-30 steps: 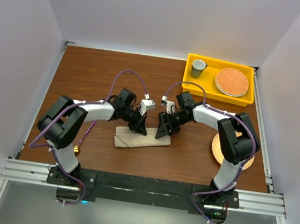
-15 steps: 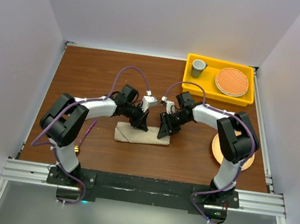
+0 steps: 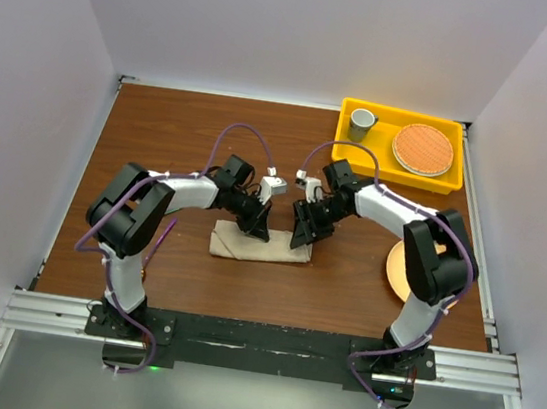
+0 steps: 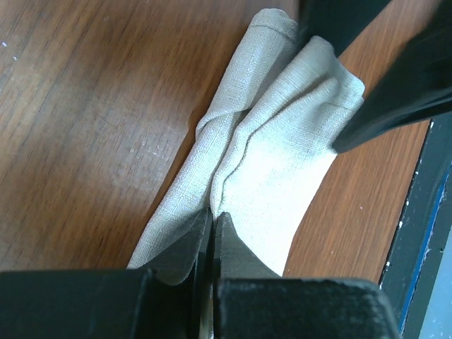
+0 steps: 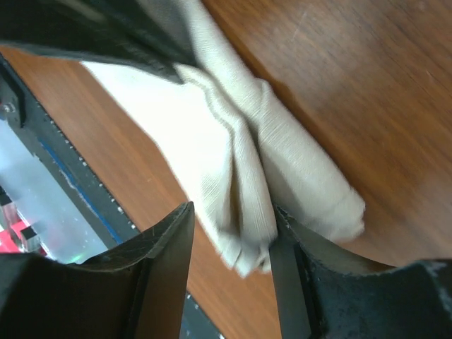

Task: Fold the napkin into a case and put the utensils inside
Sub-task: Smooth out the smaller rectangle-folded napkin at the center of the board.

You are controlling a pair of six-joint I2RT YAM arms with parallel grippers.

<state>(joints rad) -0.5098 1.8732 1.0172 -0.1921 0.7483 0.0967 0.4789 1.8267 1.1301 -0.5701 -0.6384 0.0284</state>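
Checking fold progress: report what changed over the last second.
The left pincer and right pincer shifted away from the arm bases, drawing the napkin slightly farther back. The left pincer stays pinched on it. The yellow tray, cup and peach plate have not moved.

Your left pincer [image 3: 258,231] and right pincer [image 3: 302,236] sit over the napkin [image 3: 248,247] at centre; yellow tray [image 3: 346,145] at two o'clock.

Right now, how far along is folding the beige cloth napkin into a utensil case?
Done: the beige cloth napkin lies folded into a narrow strip. In hand: the left gripper pinches a fold; the right gripper straddles one end, jaws open. Left: finishing the case, inserting utensils.
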